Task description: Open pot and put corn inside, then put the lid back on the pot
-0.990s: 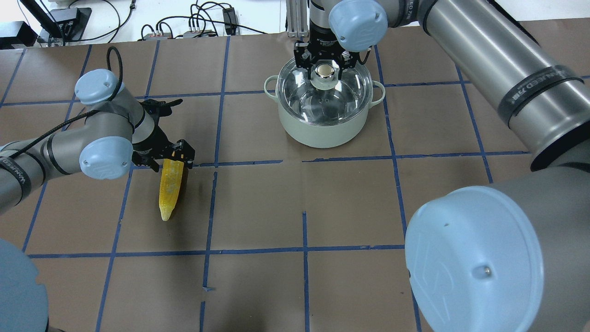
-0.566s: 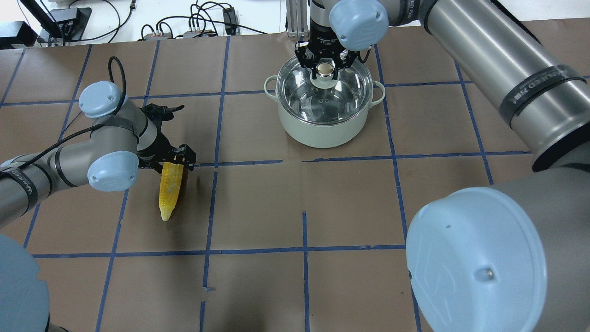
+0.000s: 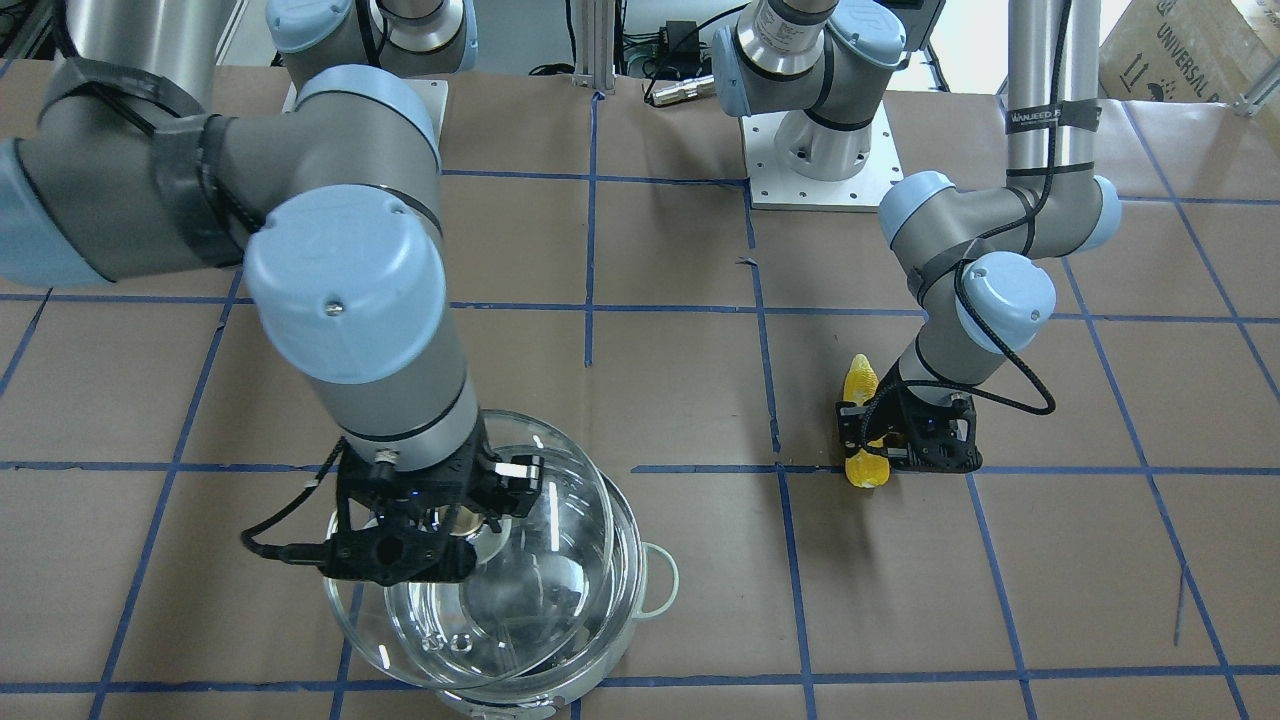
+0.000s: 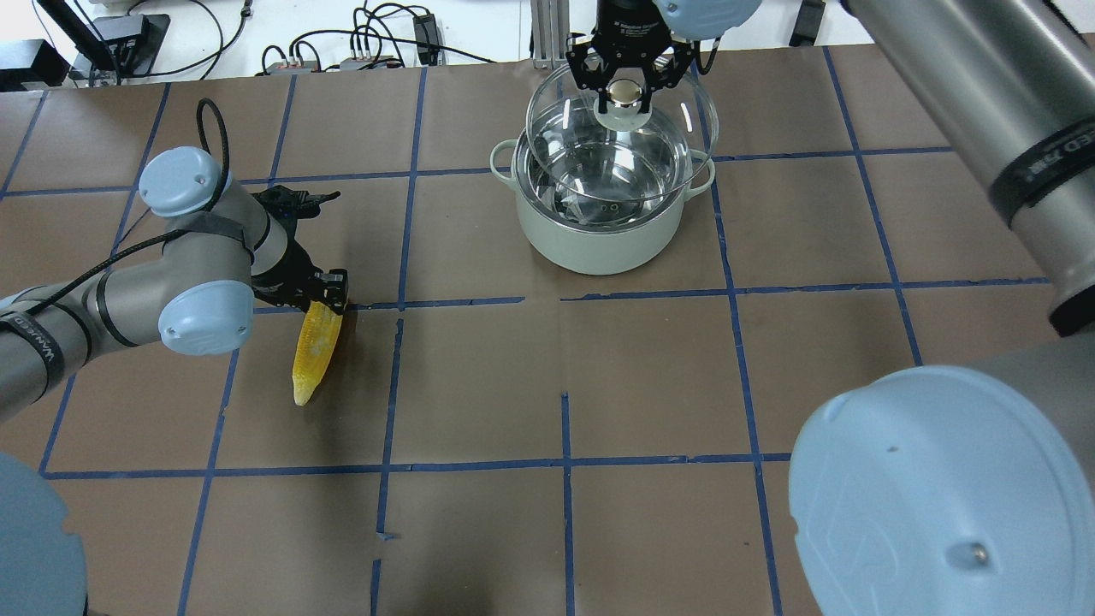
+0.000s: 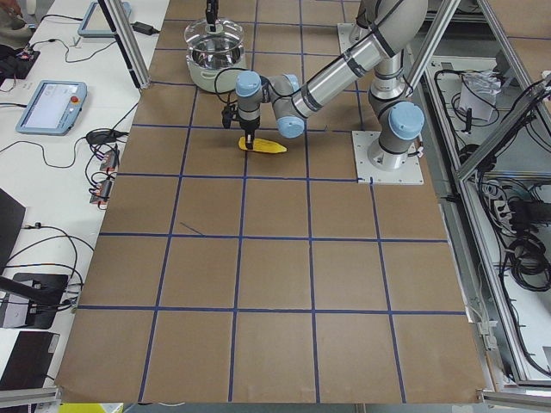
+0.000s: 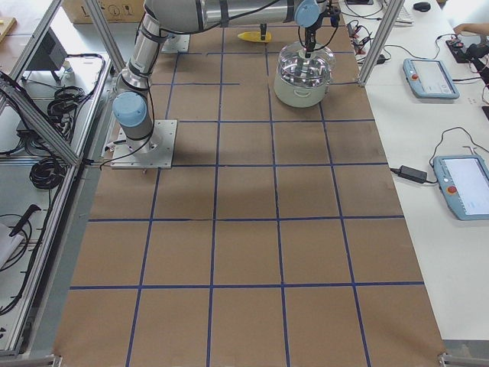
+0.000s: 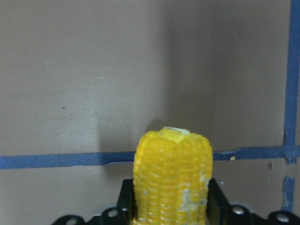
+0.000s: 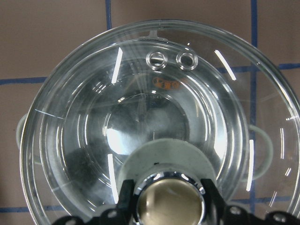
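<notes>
The pot (image 4: 599,244), pale outside and shiny inside, stands at the table's far middle. My right gripper (image 4: 625,92) is shut on the knob (image 8: 168,201) of the clear glass lid (image 4: 565,120) and holds it tilted above the pot, shifted toward the far side. The lid also shows in the front view (image 3: 540,560) over the pot's rim (image 3: 640,570). The yellow corn (image 4: 312,351) lies on the paper at the left. My left gripper (image 4: 321,291) is shut on its blunt end. The left wrist view shows the corn (image 7: 172,178) between the fingers (image 7: 125,197).
Brown paper with a blue tape grid covers the table (image 4: 565,385). Cables and power boxes (image 4: 368,43) lie beyond the far edge. The right arm's large elbow (image 4: 932,496) fills the overhead view's near right corner.
My right gripper has lifted the lid off the pot, up and toward the far side. My left gripper has closed on the corn's blunt end, and the corn has turned slightly.
</notes>
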